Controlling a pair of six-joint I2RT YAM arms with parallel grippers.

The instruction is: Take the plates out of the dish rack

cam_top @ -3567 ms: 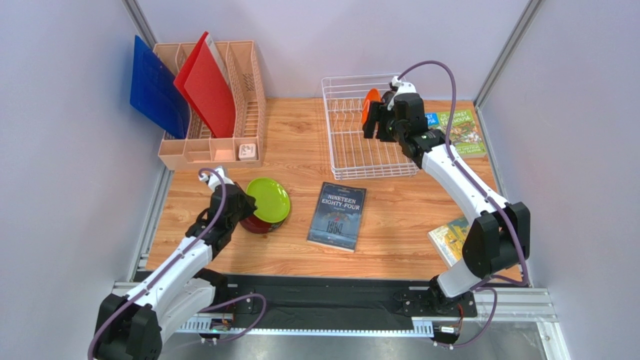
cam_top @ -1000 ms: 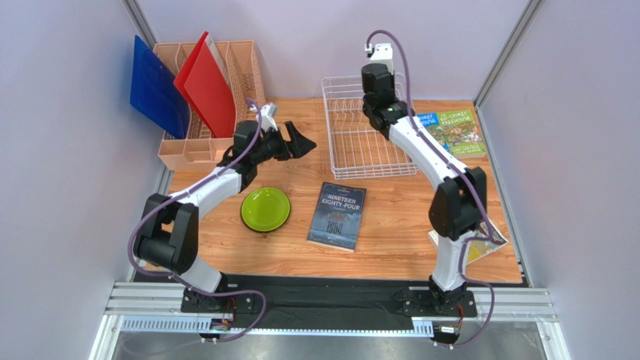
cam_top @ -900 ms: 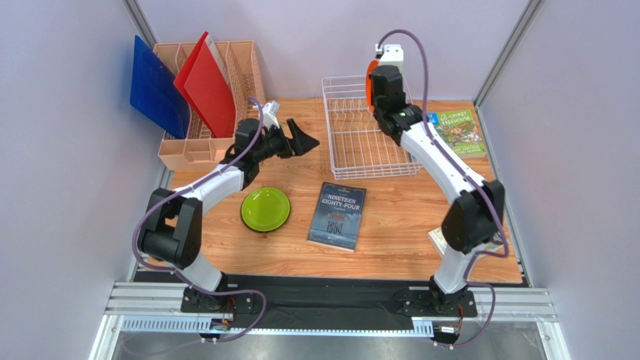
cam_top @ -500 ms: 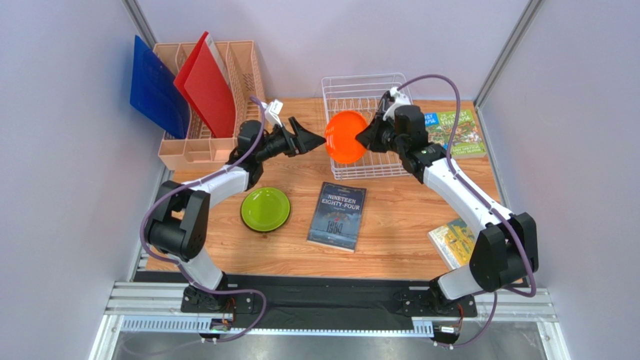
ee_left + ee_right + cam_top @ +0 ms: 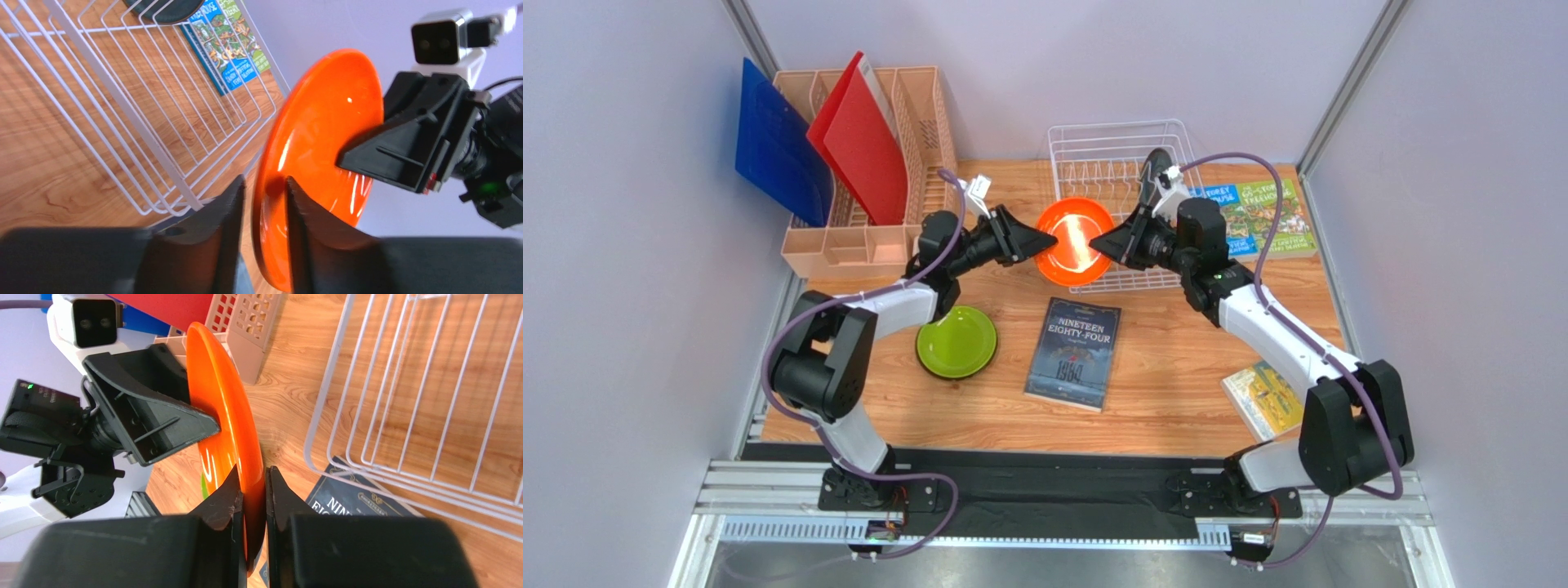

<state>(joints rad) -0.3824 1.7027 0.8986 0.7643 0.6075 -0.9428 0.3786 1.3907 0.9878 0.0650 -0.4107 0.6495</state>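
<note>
Passing the orange plate (image 5: 1069, 239) mid-air at the rack's (image 5: 1112, 141) 8 o'clock: right gripper (image 5: 1109, 245) pinches its rim, left gripper (image 5: 1028, 241) straddles the opposite rim, grip unclear. Already unloaded, the green plate (image 5: 956, 342) lies flat; a dark plate (image 5: 1154, 172) seemingly remains at the rack's 1 o'clock.

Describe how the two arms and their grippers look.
The left arm and right arm have white links between black joints, with a purple cable running along each. The left gripper and right gripper are black, with wedge-shaped fingers, each carrying a small white camera box.
</note>
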